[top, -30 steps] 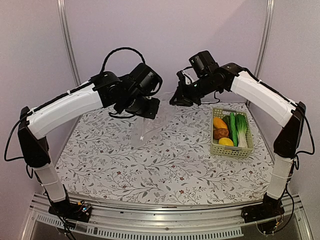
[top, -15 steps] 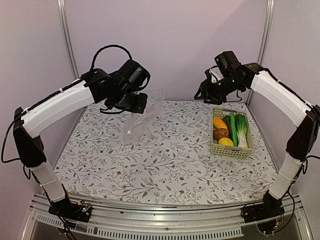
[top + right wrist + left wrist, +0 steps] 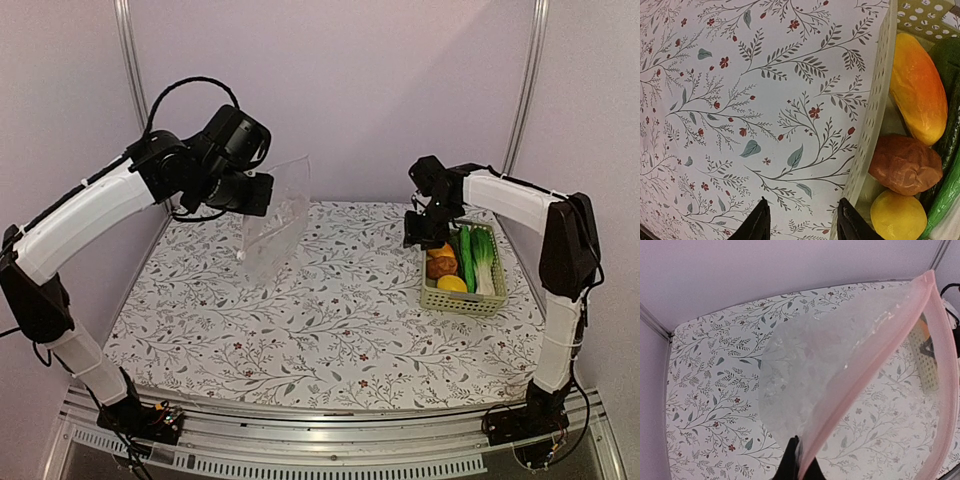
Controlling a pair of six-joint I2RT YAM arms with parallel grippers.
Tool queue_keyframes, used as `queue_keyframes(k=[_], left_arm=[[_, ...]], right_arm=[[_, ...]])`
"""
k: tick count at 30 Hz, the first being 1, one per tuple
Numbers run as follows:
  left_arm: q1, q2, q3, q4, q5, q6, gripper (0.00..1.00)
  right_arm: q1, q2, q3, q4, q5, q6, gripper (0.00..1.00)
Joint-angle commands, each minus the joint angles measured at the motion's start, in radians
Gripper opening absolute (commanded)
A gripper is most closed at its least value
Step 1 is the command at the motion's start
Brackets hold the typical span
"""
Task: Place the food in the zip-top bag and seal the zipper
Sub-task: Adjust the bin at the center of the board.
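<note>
My left gripper [image 3: 262,193] is shut on the mouth edge of the clear zip-top bag [image 3: 272,222] and holds it up above the table at the back left. In the left wrist view the bag [image 3: 830,370] hangs from my fingers, its pink zipper strip [image 3: 875,375] running up to the right. My right gripper [image 3: 420,232] is open and empty, low over the table beside the basket's left wall. The food lies in the pale green basket [image 3: 437,296]: orange-yellow oval [image 3: 917,92], brown potato [image 3: 905,165], yellow lemon [image 3: 897,217], cucumber [image 3: 466,257] and leafy green [image 3: 484,258].
The floral tablecloth [image 3: 330,320] covers the table. Metal posts [image 3: 135,90] stand at the back corners against the plain wall. The basket's wall [image 3: 867,145] is just right of my right fingers.
The left gripper lifted the bag up and to the left. The right arm let go near the bag, swung right and came down beside the basket, now open.
</note>
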Motion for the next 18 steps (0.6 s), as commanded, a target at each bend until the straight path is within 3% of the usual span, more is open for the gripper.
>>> queue_keyframes(k=[1,9,18], left_arm=[[0.019,-0.031,-0.026,-0.011,-0.012,0.004,0.0],[0.022,-0.035,-0.054,0.008,-0.003,0.009,0.0],[0.029,-0.021,-0.064,0.018,0.022,0.035,0.0]], right_arm=[[-0.002,0.028,-0.056,0.023,0.057,-0.008,0.44],[-0.002,-0.018,-0.139,0.061,0.075,0.008,0.42],[-0.002,-0.077,-0.078,0.016,0.088,-0.017,0.42]])
